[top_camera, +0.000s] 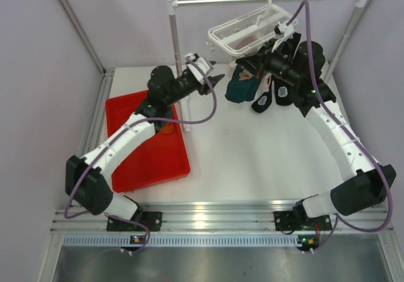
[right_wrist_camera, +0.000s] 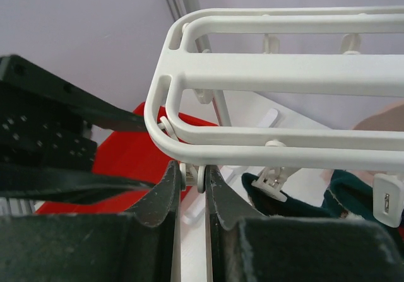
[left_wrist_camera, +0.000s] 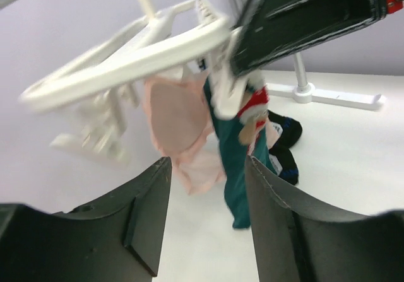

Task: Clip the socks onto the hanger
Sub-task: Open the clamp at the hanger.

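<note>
The fingers (right_wrist_camera: 165, 197) of the right gripper (right_wrist_camera: 193, 170) stand almost together, pinching a small white clip (right_wrist_camera: 201, 178) that hangs from the curved corner of the hanger (right_wrist_camera: 284, 74); only a thin gap shows between them, and the clip's tabs fill it. The left gripper (left_wrist_camera: 207, 163) has its fingers (left_wrist_camera: 148, 212) well apart with nothing between them. It hovers above the table (top_camera: 252, 162), pointed at the hanger from the side and apart from it. The hanger's hook sits over the metal rail (top_camera: 252, 0) at the back, and in the top view the frame hangs tilted, its left end lower than its right end. The left wrist view shows the frame blurred. A teal sock (left_wrist_camera: 230, 168) with a red and white patch near its top hangs straight down from the frame, just under the right gripper's black body. The top view does not show whether its toe touches the table. Beside it, toward the left arm, a pink sock (left_wrist_camera: 173, 118) also hangs from the frame. Black socks (top_camera: 271, 96) hang or lie just behind the teal one, under the right wrist; which clip carries them is hidden. A red tray (top_camera: 158, 159) lies on the table's left side, with the left arm stretched across it. A small orange patch shows in the tray at the arm's edge, too covered to make out.
</note>
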Robot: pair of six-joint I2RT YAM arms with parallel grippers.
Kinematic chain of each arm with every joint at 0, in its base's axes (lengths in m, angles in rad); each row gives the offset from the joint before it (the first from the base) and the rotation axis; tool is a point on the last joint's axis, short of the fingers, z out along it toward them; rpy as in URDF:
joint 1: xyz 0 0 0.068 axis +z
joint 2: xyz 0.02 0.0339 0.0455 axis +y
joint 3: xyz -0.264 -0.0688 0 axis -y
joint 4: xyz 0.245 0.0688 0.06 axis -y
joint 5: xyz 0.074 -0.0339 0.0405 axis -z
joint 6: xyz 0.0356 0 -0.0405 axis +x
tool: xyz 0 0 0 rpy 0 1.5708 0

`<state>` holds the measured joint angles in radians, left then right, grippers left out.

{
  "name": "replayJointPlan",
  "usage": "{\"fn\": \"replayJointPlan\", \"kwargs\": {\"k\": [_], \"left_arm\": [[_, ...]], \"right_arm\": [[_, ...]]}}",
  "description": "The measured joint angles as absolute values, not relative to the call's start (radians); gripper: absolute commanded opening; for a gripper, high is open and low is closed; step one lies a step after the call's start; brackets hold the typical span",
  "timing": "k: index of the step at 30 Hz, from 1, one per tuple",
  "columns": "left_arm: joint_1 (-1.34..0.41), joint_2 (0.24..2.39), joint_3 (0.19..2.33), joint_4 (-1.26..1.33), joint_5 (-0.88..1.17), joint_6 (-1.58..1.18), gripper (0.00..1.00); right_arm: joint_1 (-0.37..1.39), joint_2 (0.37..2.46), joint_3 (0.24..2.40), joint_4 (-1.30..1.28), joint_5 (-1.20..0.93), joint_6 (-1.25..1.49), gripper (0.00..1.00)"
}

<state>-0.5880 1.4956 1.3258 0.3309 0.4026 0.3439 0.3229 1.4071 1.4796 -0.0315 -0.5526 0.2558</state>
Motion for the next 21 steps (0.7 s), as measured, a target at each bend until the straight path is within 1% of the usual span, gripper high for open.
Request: {"fn": "replayJointPlan", "kwargs": {"k": [4, 6, 10, 12, 15, 21], "left_arm": [[-0.472, 1.308, 1.277, 0.147, 0.385, 0.168, 0.56], [-0.395, 1.231, 1.258, 0.057, 0.369, 0.096, 0.54], [-0.223, 1.148, 1.202, -0.119, 0.316, -0.018, 0.52], [-0.14, 1.163, 1.176, -0.183, 0.285, -0.061, 0.5], [-0.059, 1.258, 1.149, -0.265, 0.252, -0.128, 0.5], [-0.037, 1.522, 1.148, -0.299, 0.185, -0.206, 0.57]], "right_arm": [[0.312, 1.407, 1.48, -0.03, -0.56, 0.263, 0.0], [0.307, 1.407, 1.48, -0.03, -0.565, 0.265, 0.0], [0.299, 1.407, 1.48, -0.031, -0.573, 0.264, 0.0], [0.295, 1.407, 1.48, -0.031, -0.574, 0.264, 0.0], [0.292, 1.407, 1.48, -0.031, -0.574, 0.264, 0.0], [0.292, 1.408, 1.48, -0.033, -0.573, 0.262, 0.0]]}}
